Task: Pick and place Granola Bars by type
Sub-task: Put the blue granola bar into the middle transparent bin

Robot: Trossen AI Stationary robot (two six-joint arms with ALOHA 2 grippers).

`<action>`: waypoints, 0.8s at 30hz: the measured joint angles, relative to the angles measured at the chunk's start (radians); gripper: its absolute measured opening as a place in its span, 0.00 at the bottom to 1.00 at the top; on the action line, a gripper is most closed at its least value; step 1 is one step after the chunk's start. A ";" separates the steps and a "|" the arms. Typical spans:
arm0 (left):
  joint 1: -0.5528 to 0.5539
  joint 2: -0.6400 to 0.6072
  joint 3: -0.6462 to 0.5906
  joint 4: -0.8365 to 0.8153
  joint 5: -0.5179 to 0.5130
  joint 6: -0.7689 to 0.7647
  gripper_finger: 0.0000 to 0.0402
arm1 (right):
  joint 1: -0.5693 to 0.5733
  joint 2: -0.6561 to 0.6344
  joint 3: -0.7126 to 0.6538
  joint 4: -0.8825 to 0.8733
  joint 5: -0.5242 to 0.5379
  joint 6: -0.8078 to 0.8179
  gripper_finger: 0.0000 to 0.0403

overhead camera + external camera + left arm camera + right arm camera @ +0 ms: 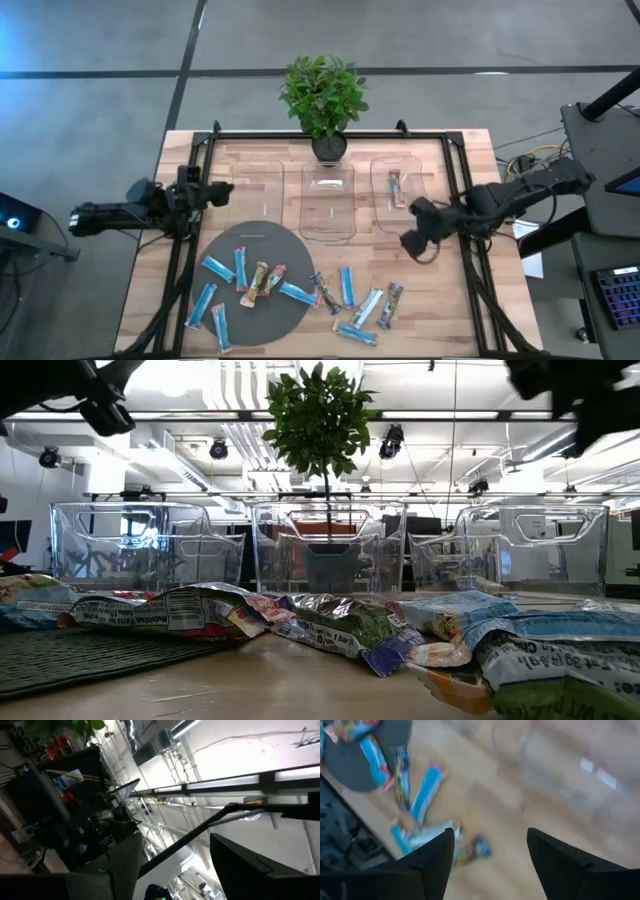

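Note:
The granola bars lie flat near the table's near edge. Several blue ones [218, 267] and a tan one [259, 283] rest on a dark round mat [250, 240]. More blue bars [347, 285] and a purple multicoloured one [390, 304] lie on the wood to its right. One bar [396, 187] lies in the right clear tray [418, 170]. My right gripper [408, 240] hovers open above the wood, right of the middle tray [328, 232], with bars [426, 794] below and ahead of it. My left gripper [222, 190] waits open over the table's left side, pointing up into the room in its wrist view.
Three clear trays stand in a row across the table's far half; the left one [258, 190] and the middle one hold nothing that shows. A potted plant [324, 95] stands at the far edge. A black frame [455, 200] borders the tabletop. Bare wood lies between the trays and the bars.

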State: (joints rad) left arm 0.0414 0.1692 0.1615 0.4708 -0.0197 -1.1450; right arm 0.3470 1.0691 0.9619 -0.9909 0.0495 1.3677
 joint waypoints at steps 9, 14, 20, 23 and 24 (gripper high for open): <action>0.000 0.125 0.016 -0.007 0.038 0.008 0.54 | 0.177 0.180 -0.011 0.093 -0.090 0.415 0.59; 0.000 0.170 0.015 -0.017 0.068 0.002 0.54 | 0.207 0.337 0.006 0.172 -0.152 0.488 0.60; 0.000 0.182 0.015 -0.019 0.139 -0.001 0.54 | 0.239 0.476 0.030 0.282 -0.200 0.578 0.60; 0.000 0.182 0.015 -0.019 0.166 -0.001 0.54 | 0.251 0.524 0.032 0.383 -0.201 0.640 0.60; 0.000 0.182 0.015 -0.021 0.177 -0.001 0.54 | 0.255 0.541 0.032 0.406 -0.200 0.664 0.60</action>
State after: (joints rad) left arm 0.0410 0.3508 0.1768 0.4495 0.1571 -1.1461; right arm 0.6023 1.6098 0.9943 -0.5852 -0.1509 2.0313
